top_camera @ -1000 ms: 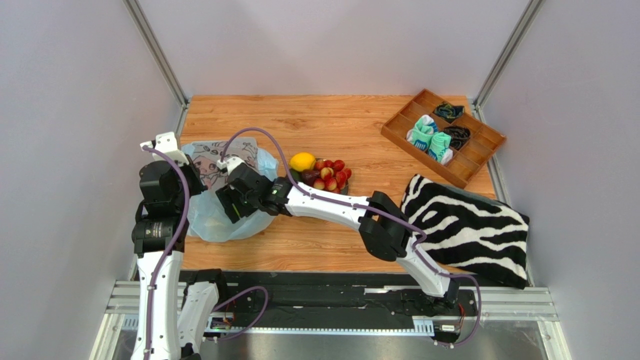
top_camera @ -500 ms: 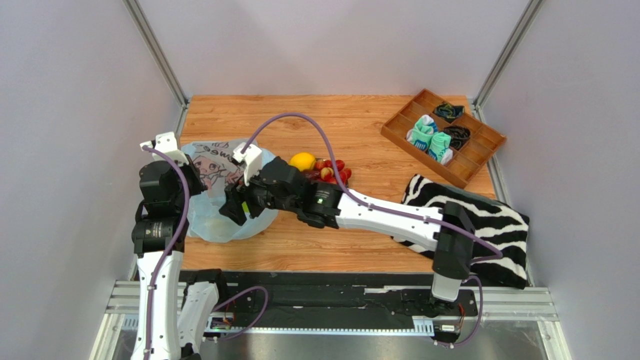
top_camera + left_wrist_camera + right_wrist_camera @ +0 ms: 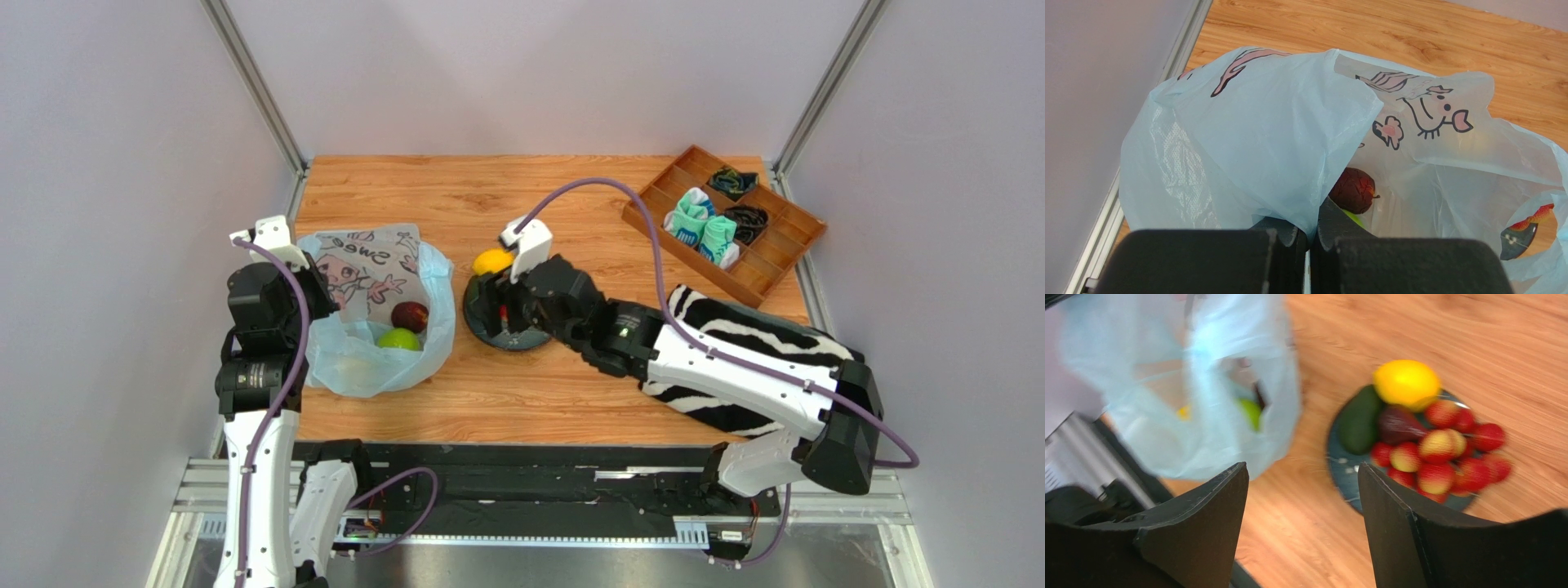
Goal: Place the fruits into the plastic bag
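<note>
The right arm has swung away from the plastic bag (image 3: 362,361) in the left centre of the overhead view. Its right gripper (image 3: 498,311) now hangs over the dark plate (image 3: 530,344) in the middle of the frame. Its fingers are spread apart with nothing between them, as the right wrist view also shows (image 3: 1301,478).

With the arm gone, the mouth of the bag is uncovered. A green apple (image 3: 398,339) and a dark red fruit (image 3: 412,317) lie inside it, touching each other. The left gripper (image 3: 1313,229), at the bottom centre of its wrist view, is pressed together on a fold of the bag's rim, holding that side up.

On the plate, in the right half of the right wrist view, a lemon (image 3: 1406,383) sits at the top. A dark green fruit (image 3: 1358,419) lies at its lower left and a dark purple fruit (image 3: 1401,424) just below it. Small red fruits (image 3: 1438,459) are heaped beneath. That view is blurred.

A zebra cloth (image 3: 748,328) lies at centre right, partly under the right arm. A wooden tray (image 3: 650,218) of socks sits at upper right.
</note>
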`<control>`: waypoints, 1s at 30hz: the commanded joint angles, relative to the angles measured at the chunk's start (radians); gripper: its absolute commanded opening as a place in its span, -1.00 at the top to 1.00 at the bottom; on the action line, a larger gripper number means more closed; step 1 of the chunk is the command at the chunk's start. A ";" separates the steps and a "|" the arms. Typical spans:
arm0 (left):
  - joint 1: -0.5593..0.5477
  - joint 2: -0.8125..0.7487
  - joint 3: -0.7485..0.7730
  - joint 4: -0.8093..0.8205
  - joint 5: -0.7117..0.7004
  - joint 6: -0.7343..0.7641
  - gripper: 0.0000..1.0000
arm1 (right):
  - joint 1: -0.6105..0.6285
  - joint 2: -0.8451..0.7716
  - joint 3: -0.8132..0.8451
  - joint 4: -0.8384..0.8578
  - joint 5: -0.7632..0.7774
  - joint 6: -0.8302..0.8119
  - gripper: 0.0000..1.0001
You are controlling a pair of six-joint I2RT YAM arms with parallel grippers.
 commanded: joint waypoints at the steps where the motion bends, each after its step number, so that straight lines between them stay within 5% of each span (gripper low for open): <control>1: -0.002 -0.003 -0.004 0.024 0.019 -0.004 1.00 | -0.115 -0.015 -0.014 -0.035 0.044 0.044 -0.38; 13: -0.002 0.004 -0.004 0.024 0.021 -0.004 1.00 | -0.247 0.373 0.302 -0.213 0.041 -0.127 -0.30; 30: -0.002 0.009 -0.002 0.024 0.030 -0.003 1.00 | -0.247 0.637 0.526 -0.318 -0.078 -0.377 -0.27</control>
